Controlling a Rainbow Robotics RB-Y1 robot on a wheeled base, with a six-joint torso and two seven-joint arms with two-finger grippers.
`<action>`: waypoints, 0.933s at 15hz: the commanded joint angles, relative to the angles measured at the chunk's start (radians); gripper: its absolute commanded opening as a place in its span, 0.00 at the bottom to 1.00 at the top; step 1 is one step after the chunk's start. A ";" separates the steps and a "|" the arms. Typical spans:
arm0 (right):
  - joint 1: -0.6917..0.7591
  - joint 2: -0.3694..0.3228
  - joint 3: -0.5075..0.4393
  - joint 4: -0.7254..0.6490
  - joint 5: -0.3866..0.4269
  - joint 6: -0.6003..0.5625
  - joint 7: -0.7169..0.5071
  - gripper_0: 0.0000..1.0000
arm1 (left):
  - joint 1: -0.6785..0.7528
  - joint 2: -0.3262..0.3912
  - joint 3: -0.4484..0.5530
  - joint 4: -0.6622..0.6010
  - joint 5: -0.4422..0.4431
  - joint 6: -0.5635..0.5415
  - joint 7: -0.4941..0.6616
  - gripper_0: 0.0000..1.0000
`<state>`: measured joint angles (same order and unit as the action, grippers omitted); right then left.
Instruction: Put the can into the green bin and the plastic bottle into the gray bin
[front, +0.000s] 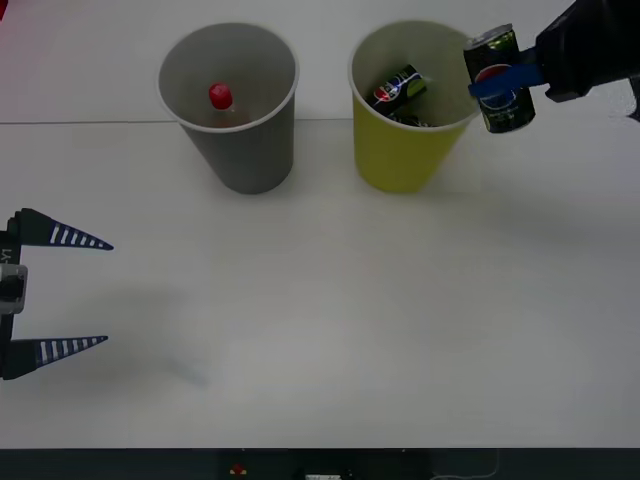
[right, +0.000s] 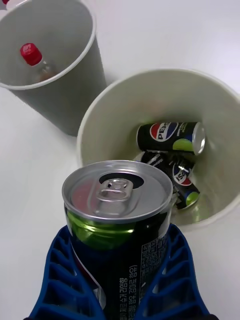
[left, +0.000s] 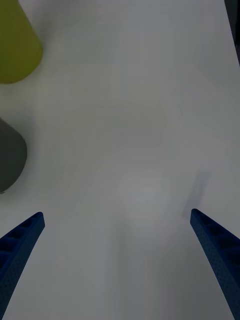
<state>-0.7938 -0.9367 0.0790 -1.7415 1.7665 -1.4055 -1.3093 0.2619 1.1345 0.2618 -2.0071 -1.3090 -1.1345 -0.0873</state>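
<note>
Can (front: 500, 80) up in the air at the far right, clamped between the blue ribbed fingers (front: 497, 84) of the right gripper (right: 122, 280), beside and slightly above the right-hand edge of the green bin's (front: 400, 160) rim. It is upright, tipped a little. Silver top with pull tab faces the right wrist camera; dark body, round blue and red logo showing from the front.

Hard to make out: the can's lower body is hidden between the fingers in the wrist view, and the label text is partly covered. The right arm is a dark mass cut off at the front view's upper right corner. Whether the can clears the rim or brushes it, I cannot tell.

Inside the green bin, two other cans (right: 170, 137) lie on their sides at the bottom, one across the other; the lower one is partly covered.

Plastic bottle (front: 220, 98) stands inside the gray bin (front: 245, 150), red cap up; its clear body is barely distinguishable against the gray wall. Gray bin sits left of the green bin, near it but apart, both upright on the white tabletop (front: 330, 320).

Right arm reaches in from the right, wrist angled down toward the green bin's mouth.

Left gripper (front: 60, 290) rests low at the left edge, fingers spread wide, holding nothing, well apart from both bins.
</note>
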 joint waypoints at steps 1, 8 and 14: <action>-0.117 0.075 0.076 0.112 0.113 0.002 -0.001 0.00 | 0.000 0.000 0.000 0.000 0.000 0.000 0.000 1.00; -0.282 0.228 0.193 0.353 0.269 0.095 0.010 0.00 | 0.000 0.000 0.000 0.000 0.000 0.000 0.000 1.00; -0.288 0.239 0.197 0.369 0.277 0.095 0.041 0.99 | 0.000 0.000 0.000 0.000 0.000 0.000 0.000 1.00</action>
<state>-1.0828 -0.6980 0.2761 -1.3729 2.0446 -1.3086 -1.2695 0.2618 1.1345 0.2618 -2.0071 -1.3090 -1.1345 -0.0873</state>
